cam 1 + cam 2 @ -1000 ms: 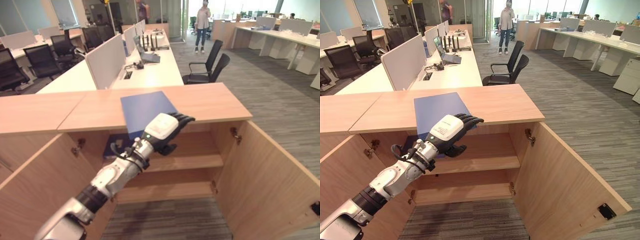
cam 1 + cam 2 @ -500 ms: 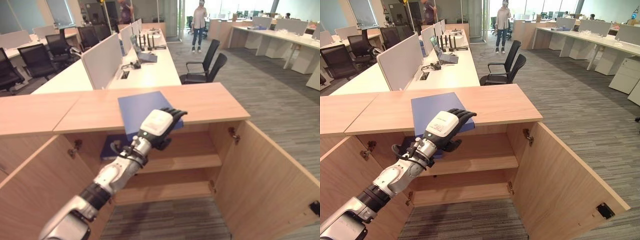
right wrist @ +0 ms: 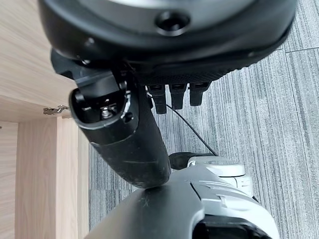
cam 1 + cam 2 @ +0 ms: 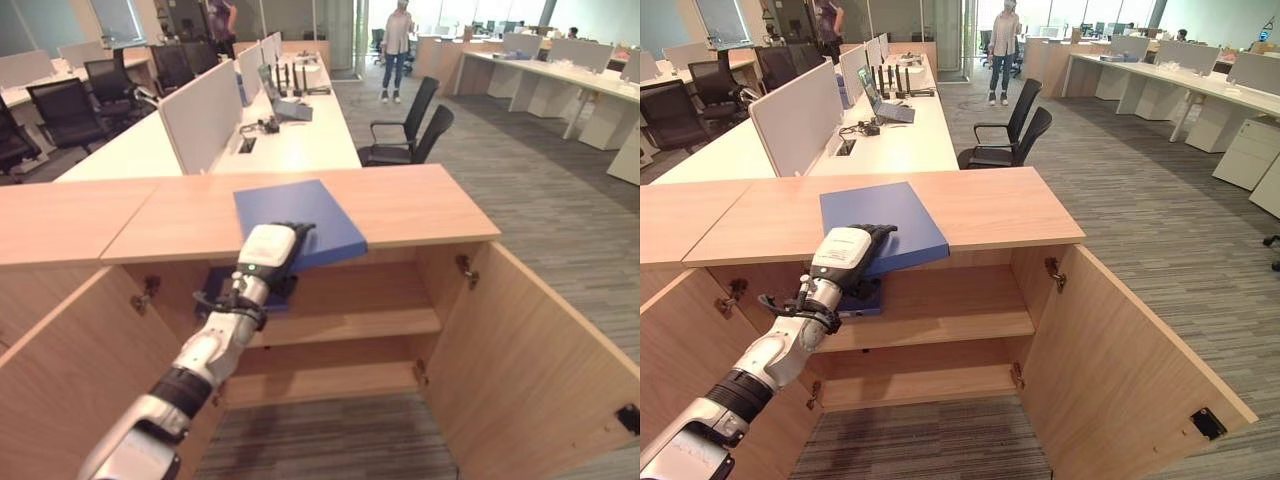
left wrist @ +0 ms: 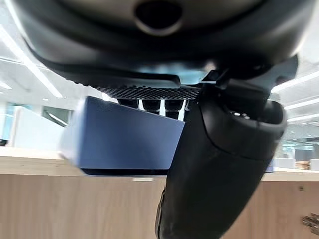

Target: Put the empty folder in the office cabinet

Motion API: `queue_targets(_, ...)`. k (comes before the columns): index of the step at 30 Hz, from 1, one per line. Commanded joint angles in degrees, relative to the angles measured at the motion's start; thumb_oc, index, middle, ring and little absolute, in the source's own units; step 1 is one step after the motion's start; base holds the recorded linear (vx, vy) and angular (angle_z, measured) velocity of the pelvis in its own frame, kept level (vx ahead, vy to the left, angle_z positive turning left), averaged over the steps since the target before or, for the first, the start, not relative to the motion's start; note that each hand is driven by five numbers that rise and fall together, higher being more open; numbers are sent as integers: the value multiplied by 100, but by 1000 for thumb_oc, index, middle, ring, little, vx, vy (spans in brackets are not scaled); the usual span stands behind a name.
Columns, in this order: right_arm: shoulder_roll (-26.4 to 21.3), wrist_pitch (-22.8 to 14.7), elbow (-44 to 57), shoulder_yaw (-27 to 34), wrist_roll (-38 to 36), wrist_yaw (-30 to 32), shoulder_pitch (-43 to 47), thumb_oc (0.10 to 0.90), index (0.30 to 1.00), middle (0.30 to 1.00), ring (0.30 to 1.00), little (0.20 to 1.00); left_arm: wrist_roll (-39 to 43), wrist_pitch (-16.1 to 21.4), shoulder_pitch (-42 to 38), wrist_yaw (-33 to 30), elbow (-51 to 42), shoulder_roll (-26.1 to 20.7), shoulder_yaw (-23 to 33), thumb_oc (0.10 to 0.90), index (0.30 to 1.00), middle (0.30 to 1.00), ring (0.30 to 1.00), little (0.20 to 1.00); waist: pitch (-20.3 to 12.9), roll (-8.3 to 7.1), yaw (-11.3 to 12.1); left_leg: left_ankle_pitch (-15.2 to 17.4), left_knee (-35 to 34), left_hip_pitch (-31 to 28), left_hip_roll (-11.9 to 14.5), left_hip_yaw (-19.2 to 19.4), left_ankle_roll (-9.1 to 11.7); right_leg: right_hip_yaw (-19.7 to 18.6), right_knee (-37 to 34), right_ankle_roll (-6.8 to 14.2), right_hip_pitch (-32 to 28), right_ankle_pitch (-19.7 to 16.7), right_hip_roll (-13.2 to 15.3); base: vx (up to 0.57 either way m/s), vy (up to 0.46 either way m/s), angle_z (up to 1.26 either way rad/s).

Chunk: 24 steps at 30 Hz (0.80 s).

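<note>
Stood with both doors swung wide: office cabinet [image 4: 400, 205], shelves exposed, presumably to receive the folder. Lay flat on the cabinet top, near corner jutting past the front edge, likely for an easy pinch: blue folder [image 4: 300, 215]. Open around that overhanging edge: left hand [image 4: 268, 258], fingers [image 5: 164, 105] on top, thumb underneath. Hung low by the carpet, fingers loosely straight, holding nothing: right hand [image 3: 149, 104].

Folder [image 4: 296, 221] on cabinet [image 4: 420, 205] top, near edge overhanging – second folder [image 4: 862, 297] on shelf [image 4: 350, 320] below.
</note>
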<state>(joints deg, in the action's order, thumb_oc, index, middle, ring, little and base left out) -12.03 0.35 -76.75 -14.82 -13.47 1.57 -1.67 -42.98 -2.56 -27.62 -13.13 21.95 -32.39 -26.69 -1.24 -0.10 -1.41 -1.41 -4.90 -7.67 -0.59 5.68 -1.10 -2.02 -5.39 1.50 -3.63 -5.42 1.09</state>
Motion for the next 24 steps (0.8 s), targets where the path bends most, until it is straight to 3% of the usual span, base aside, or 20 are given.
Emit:
queue_targets(1,308,-42,-325,-232,194,-241,215,800,900,900,900,900,108,-72,-930,-351,256,19,588,800,900,900,900,900,-161,-146,-29,436,-10,-63,-154,-324,52,72,39,342,-250,125,154,-7,0,-3)
queue_targets(11,252,-8,-299,-221,207,-281,213,800,900,900,900,900,94,-272,-933,-334,809,-15,586,800,900,900,900,900,-140,-164,-45,435,-10,-61,-148,-296,50,50,39,336,-237,117,141,-1,0,0)
queue_targets(12,252,-6,-309,-219,204,-285,200,800,900,900,900,900,76,-261,-882,-309,795,-8,585,483,425,425,425,425,-138,-163,-41,437,-10,-64,-146,-290,49,51,39,333,-243,121,140,0,0,0)
queue_targets(13,253,-4,-313,-217,205,-283,197,800,900,900,900,900,64,-253,-859,-300,773,-4,580,409,314,314,314,314,-134,-163,-40,439,-10,-65,-147,-289,49,52,39,334,-243,122,139,0,0,0)
queue_targets(24,277,6,-338,-175,186,-285,176,800,900,900,900,900,94,-164,-513,-188,647,70,537,400,300,300,300,300,-109,-167,-31,448,-10,-72,-148,-275,42,47,39,334,-246,124,136,0,0,0)
